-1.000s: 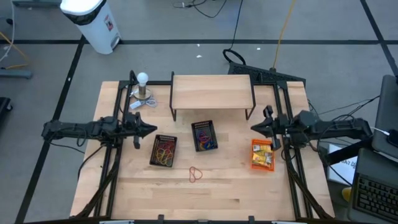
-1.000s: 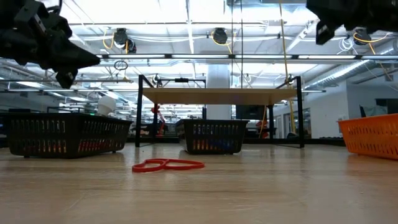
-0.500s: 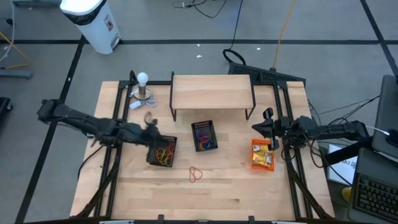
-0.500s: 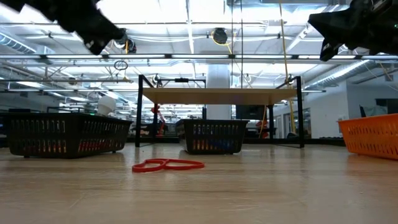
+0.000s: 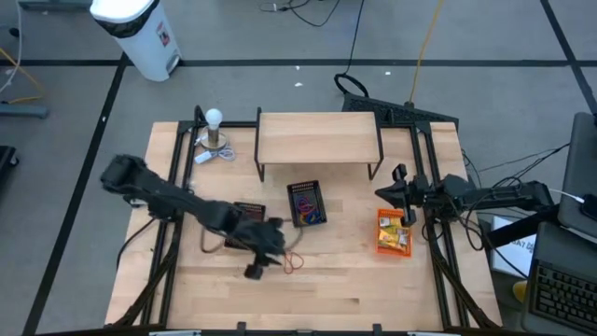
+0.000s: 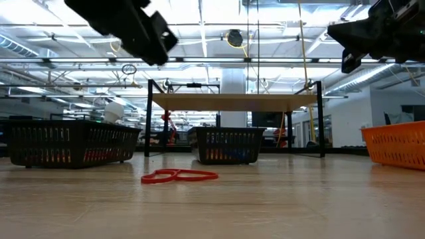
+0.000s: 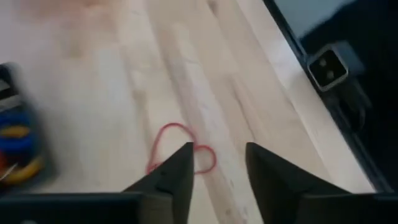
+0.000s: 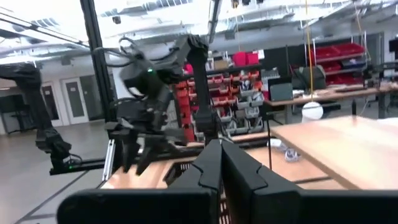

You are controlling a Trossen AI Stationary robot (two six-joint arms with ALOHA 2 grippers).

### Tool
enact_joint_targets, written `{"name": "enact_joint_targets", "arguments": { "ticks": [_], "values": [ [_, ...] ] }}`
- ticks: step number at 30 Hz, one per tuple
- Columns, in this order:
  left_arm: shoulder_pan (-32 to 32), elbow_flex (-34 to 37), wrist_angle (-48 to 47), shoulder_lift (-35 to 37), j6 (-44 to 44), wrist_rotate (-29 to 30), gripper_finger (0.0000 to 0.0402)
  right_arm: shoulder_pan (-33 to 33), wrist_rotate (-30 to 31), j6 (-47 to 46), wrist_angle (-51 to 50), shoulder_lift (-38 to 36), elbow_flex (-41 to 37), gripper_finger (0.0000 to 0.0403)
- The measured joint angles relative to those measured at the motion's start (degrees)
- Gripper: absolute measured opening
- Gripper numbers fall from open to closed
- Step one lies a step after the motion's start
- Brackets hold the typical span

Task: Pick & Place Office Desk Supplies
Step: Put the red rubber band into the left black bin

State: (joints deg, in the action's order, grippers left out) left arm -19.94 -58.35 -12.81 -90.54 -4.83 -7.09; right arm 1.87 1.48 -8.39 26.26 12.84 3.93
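We see the left gripper (image 5: 264, 250) hanging above the table (image 5: 354, 289) near its middle, fingers (image 7: 171, 177) spread, holding nothing. A red rubber band (image 5: 294, 262) lies flat on the bare wood just right of it. Behind stand two black baskets (image 5: 307, 204) of coloured bands, one partly hidden by the arm, and a small wooden shelf (image 5: 317, 138). The right gripper (image 5: 385, 192) waits at the right, fingers pressed together, above an orange bin (image 5: 393, 232) of yellow packets. A white ball on a stand (image 5: 215, 130) sits far left.
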Motion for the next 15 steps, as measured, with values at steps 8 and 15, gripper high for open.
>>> {"name": "enact_joint_targets", "arguments": {
  "ticks": [8, 15],
  "values": [
    [-1.3, -9.6, -1.8, -16.0, 11.2, -0.4, 0.0197, 0.0, 0.0, -2.4, -3.5, 0.1, -0.1, 0.0],
    [-0.4, -12.6, -4.2, -23.2, 16.8, 0.6, 0.0198, 0.0, -0.1, -4.5, -5.9, 0.1, -0.1, 0.0]
  ]
}}
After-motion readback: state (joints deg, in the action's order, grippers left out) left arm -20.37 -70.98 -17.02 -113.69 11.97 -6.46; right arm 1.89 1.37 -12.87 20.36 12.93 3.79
